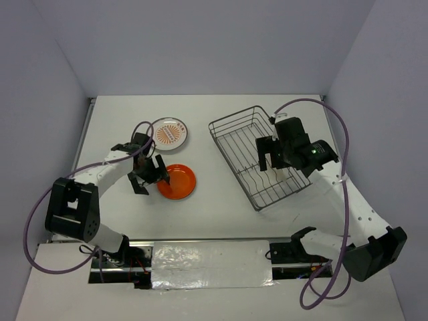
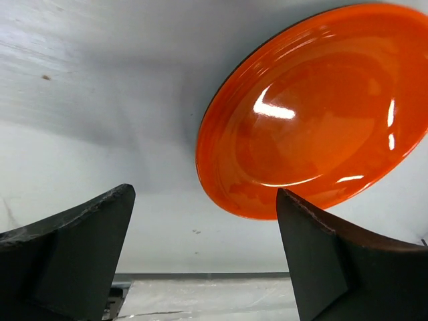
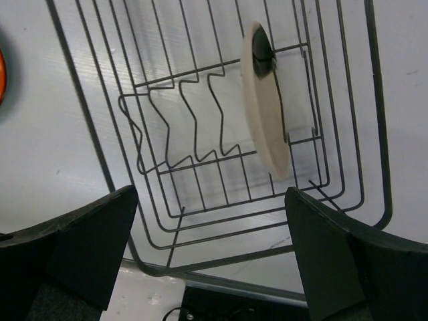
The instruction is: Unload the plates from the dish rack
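Note:
The wire dish rack (image 1: 235, 136) stands right of centre on the table. One cream-tan plate (image 3: 265, 100) with a dark smudge stands on edge in its wavy dividers; in the top view it peeks out under my right arm (image 1: 279, 175). An orange plate (image 1: 177, 181) lies flat on the table, also in the left wrist view (image 2: 314, 114). An orange sunburst plate (image 1: 168, 134) lies behind it. My left gripper (image 1: 148, 176) is open and empty just left of the orange plate. My right gripper (image 1: 271, 153) is open and empty above the rack.
The rack's rim (image 3: 221, 251) runs well below my right fingers. The table's near edge with foil-covered strip (image 1: 210, 262) lies in front. Grey walls close the table's left, back and right sides.

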Available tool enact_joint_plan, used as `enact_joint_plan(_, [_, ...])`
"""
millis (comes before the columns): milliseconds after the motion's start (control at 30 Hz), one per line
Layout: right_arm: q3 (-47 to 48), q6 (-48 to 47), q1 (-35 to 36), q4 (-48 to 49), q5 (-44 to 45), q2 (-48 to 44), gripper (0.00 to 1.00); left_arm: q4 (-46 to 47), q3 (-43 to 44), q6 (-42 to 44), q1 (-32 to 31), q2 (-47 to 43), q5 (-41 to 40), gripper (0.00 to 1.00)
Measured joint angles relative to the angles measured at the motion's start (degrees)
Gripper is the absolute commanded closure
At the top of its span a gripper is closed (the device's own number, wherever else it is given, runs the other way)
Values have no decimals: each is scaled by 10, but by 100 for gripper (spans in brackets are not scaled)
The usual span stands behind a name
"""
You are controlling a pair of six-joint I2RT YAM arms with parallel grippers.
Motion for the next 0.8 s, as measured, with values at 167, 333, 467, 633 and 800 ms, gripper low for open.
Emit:
enact_joint_plan(167, [-10,-39,-46,1,-17,23,22,-51,66,8,-2,-10,-35,1])
enact_joint_plan(333, [-28,-85,-73,19,-38,70,34,-96,128,35,-2,-64,-56,0])
enact_joint_plan(467, [-28,-120,-95,39,-60,116,38,-112,157,59,-2,-83,-50,0])
enact_joint_plan(633, [-21,-150,-123,57,-100,172,57,-129,148,79,-2,-83,-34,1])
enact_joint_plan(800, [-16,-169,-136,68,-135,200,68,-143,139,94,-2,-83,-23,1])
